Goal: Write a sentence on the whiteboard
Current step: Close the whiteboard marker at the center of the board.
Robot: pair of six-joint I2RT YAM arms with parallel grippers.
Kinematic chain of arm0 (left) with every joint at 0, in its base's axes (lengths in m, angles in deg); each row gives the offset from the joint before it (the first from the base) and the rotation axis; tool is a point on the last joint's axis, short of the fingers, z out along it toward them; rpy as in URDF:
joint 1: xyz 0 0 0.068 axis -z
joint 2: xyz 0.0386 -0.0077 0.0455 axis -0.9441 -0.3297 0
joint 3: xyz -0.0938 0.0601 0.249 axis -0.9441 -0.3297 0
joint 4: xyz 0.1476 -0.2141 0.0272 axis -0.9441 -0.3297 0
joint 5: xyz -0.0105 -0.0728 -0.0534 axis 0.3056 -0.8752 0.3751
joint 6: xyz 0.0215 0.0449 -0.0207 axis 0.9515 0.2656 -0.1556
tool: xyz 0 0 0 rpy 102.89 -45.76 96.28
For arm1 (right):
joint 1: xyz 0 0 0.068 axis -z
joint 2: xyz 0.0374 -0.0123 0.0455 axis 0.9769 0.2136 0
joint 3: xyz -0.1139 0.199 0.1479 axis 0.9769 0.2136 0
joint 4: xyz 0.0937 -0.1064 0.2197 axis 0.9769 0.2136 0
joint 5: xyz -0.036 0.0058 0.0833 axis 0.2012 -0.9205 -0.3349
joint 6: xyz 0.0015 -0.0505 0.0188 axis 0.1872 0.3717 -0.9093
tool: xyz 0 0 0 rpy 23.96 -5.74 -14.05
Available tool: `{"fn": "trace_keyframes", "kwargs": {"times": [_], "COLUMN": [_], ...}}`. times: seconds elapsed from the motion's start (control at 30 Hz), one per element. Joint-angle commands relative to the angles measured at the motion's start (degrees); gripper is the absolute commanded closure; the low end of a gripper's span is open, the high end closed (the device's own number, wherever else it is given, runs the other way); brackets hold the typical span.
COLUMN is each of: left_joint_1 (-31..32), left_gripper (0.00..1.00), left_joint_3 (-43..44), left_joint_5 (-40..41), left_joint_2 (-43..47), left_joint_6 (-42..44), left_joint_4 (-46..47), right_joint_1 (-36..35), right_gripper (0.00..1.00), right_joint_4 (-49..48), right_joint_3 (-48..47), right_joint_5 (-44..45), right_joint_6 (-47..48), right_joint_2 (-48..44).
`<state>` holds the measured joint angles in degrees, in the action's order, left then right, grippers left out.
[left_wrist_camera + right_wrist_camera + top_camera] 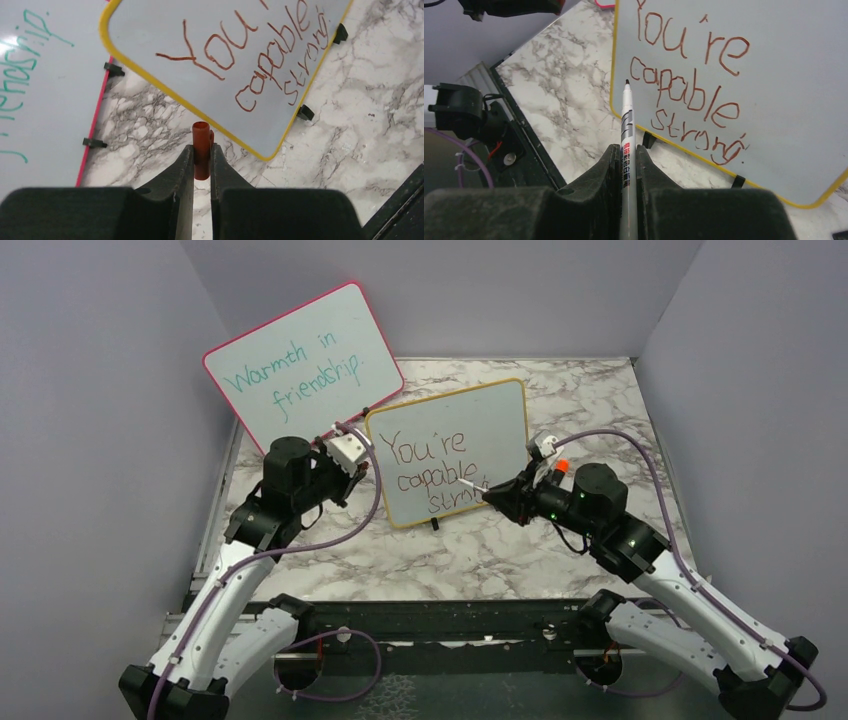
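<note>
Where lilac walls (100, 390) enclose marbled tabletop (480, 560), whiteboard (500, 425) stands on black feet (304, 112).

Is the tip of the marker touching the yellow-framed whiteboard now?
Cannot tell. In the right wrist view the marker tip overlaps the whiteboard, but no view plainly shows contact or a gap.
</note>
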<state>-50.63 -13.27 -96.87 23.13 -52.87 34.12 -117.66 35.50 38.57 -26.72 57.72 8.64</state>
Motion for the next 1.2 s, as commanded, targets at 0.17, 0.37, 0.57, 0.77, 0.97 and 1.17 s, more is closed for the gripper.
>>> {"fn": "trace_keyframes", "kwargs": {"times": [0.17,0.37,0.57,0.77,0.97,1.17], "left_joint_1": [9.45,14.79,18.78,22.97,26.15,27.34], "left_gripper": [1.00,1.00,1.00,1.00,1.00,1.00], "left_joint_3": [1.64,3.05,4.89,7.39,8.22,8.83], "left_joint_5": [-2.91,-1.84,-0.44,4.54,7.92,8.63], "left_joint_2": [1.27,1.54,1.22,-0.87,-2.99,-3.63], "left_joint_6": [23.15,32.09,39.50,44.74,46.36,46.72], "left_joint_4": [-2.58,-3.10,-5.11,-8.80,-9.62,-9.91], "right_joint_1": [0.33,0.35,0.34,0.35,0.35,0.34], "right_gripper": [0.99,0.99,0.99,0.99,0.99,0.99], "right_joint_4": [-5.22,-6.49,-7.28,-10.06,-11.14,-11.09], "right_joint_3": [-3.49,-5.15,-7.20,-7.04,-7.06,-7.10], "right_joint_5": [-11.01,-14.52,-19.95,-22.64,-22.70,-22.39], "right_joint_6": [0.29,0.86,1.73,1.19,0.61,0.28], "right_joint_2": [4.11,7.20,10.01,10.75,11.33,11.65]}}
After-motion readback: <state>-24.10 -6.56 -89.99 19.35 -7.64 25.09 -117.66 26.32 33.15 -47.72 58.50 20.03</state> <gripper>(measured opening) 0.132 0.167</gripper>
